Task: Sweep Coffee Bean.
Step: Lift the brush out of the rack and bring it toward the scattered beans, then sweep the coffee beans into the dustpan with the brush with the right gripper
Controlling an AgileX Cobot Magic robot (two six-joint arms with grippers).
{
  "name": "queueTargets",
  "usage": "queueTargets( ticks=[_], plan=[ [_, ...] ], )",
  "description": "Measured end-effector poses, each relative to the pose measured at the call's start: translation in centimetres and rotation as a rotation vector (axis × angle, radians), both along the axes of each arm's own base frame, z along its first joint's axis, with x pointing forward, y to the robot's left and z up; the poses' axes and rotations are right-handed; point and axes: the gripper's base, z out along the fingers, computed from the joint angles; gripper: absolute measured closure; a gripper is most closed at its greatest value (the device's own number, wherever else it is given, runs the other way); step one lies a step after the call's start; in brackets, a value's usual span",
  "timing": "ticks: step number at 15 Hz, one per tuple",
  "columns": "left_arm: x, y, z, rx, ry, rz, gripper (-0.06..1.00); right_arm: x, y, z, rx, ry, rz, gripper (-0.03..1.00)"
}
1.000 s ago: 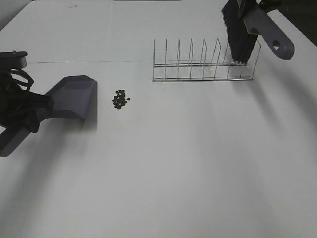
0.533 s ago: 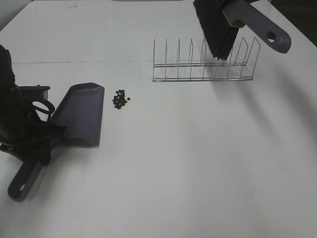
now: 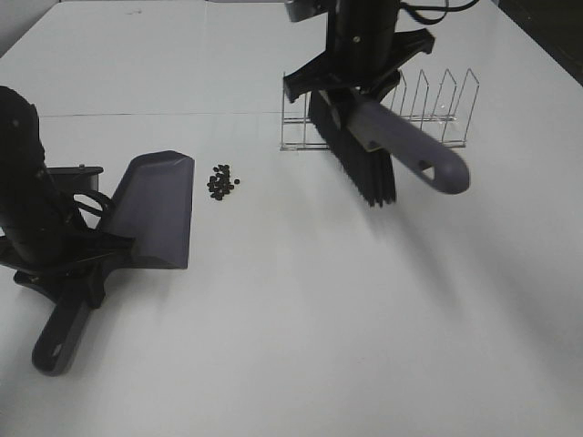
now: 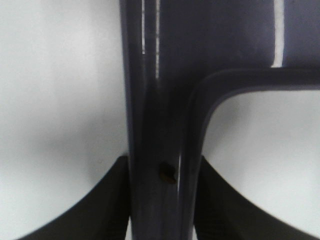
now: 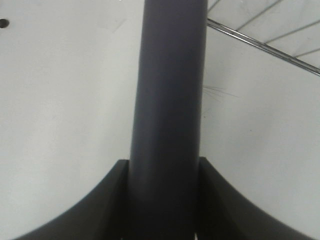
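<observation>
The left hand (image 3: 84,258) is clamped on the handle of the grey-purple plastic dustpan (image 3: 157,205), which sits near the left edge of the white bench (image 3: 301,346); the pan's open lip faces the coffee bean (image 3: 221,182), a tight cluster of tiny dark ovals just beside it but apart, in the left half toward the far edge; the right hand (image 3: 353,86) grips the grey-handled, black-bristled brush (image 3: 410,155) in front of the thin wire rack (image 3: 437,105) toward the far right corner, well apart from the beans
</observation>
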Motion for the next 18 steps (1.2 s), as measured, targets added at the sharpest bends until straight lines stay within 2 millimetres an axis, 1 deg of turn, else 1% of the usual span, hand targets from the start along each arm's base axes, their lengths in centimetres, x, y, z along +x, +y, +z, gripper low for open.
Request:
queueTargets(
  ticks=[2,3,5,6,8,9,11,12,14,15,16,18],
  plan=[
    [0.5,-0.2,-0.2,-0.004,0.011,0.004,0.62,-0.3,2.5,-2.3,-0.048,-0.017,0.050,0.68],
    [0.7,-0.3,-0.3,-0.003,0.016,0.004,0.62,-0.4,3.2,-3.9,-0.073,-0.004,0.068,0.68],
    [0.9,-0.3,-0.3,-0.003,0.018,0.006,0.62,-0.4,4.0,-6.9,-0.106,0.031,0.075,0.68],
    [1.0,-0.3,-0.3,-0.003,0.018,0.006,0.62,-0.3,4.4,-7.4,-0.097,0.018,0.089,0.68],
    [1.0,-0.4,-0.3,-0.003,0.017,0.006,0.62,-0.6,5.7,-7.9,-0.088,0.011,0.115,0.68],
    [1.0,-0.4,-0.3,-0.003,0.018,0.006,0.62,-1.0,6.7,-8.3,-0.079,0.015,0.135,0.68],
    [1.0,-0.4,-0.3,-0.003,0.018,0.006,0.62,-2.3,9.0,-9.5,-0.081,0.026,0.192,0.68],
    [1.0,-0.4,-0.3,-0.004,0.017,0.006,0.62,-2.9,10.3,-9.7,-0.075,0.019,0.222,0.68],
    [1.0,-0.4,-0.3,-0.004,0.017,0.006,0.62,-3.9,13.1,-10.0,-0.049,0.006,0.287,0.68],
    [1.0,-0.4,-0.3,-0.004,0.017,0.006,0.62,-4.3,14.2,-10.1,-0.025,0.017,0.300,0.68],
    [1.0,-0.4,-0.3,-0.004,0.017,0.006,0.62,-4.5,15.0,-10.3,-0.004,0.033,0.316,0.68],
    [1.0,-0.4,-0.3,-0.004,0.017,0.006,0.62,-4.8,16.2,-9.7,0.023,0.050,0.326,0.68]
  ],
)
